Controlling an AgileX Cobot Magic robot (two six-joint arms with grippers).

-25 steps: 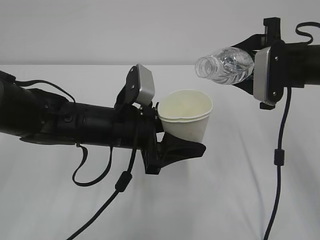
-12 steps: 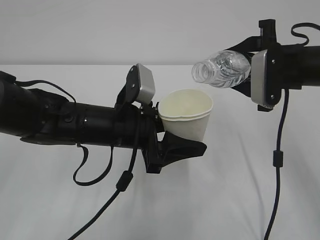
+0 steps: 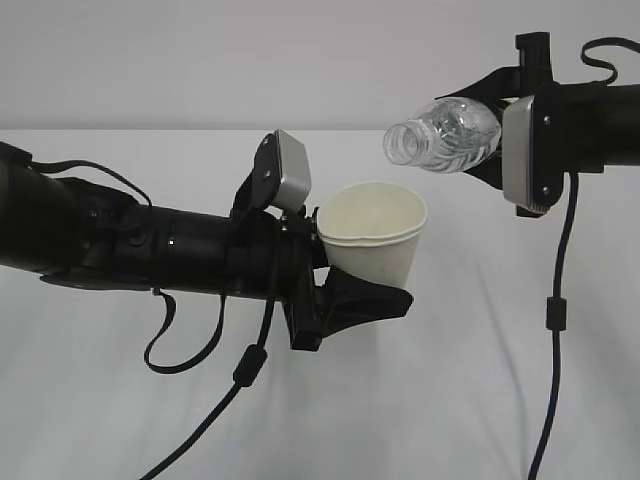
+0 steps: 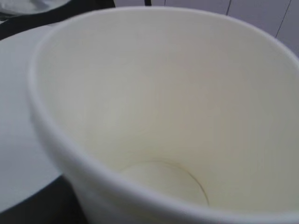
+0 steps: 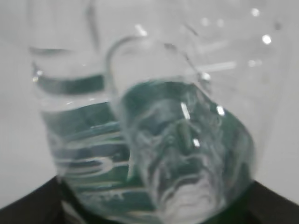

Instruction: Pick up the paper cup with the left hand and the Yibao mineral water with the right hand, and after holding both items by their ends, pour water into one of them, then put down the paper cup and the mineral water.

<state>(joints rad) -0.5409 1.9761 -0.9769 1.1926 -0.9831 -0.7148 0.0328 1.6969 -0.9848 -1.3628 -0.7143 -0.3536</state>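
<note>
Bottle (image 3: 450, 133), clamped in the right gripper (image 3: 487, 135), lay nearly level, mouth pointing left just above the paper cup (image 3: 372, 240) that the left gripper (image 3: 345, 290) held upright.

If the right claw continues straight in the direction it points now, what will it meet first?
The right claw, holding the Yibao mineral water, points left and slightly down. The bottle's mouth would probably pass just above the paper cup rim and then meet the left wrist camera housing, though depth is unclear from this one side view.

Cream-white paper cup (image 3: 372, 235), clear bottle (image 3: 445, 133)
</note>
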